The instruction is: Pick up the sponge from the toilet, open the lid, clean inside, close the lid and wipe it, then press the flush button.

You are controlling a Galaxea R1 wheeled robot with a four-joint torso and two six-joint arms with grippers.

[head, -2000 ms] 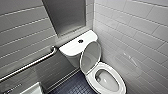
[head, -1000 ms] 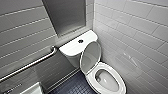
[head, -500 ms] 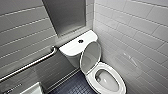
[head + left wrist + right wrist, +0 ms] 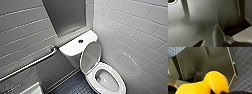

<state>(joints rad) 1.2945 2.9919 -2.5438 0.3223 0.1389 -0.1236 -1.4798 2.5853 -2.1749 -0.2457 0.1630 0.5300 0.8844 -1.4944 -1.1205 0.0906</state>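
— Where is the sponge?

— In the right wrist view, close to the camera and orange-yellow. It is bent over on itself and pinched in the right gripper, which is clamped on it. Dark blue tiled floor shows beyond it.

— And the left gripper?

— I cannot tell whether it is released or clenched. The left wrist view is mostly dark grey surfaces in shadow.

— What does the head view give you?

— The toilet sits in the corner of the room, at the lower right of centre. Its seat is down and the bowl is open. The lid is up and leans back against the front of the tank.

— Can you see the flush button?

— Yes, a small dark round spot in the middle of the white tank top, just above and left of the raised lid.

— Anything else around it?

— A metal grab bar slants across the tiled wall on the left of the frame. A grey recessed panel sits above the tank at the upper centre. White wall tiles cover the right side.
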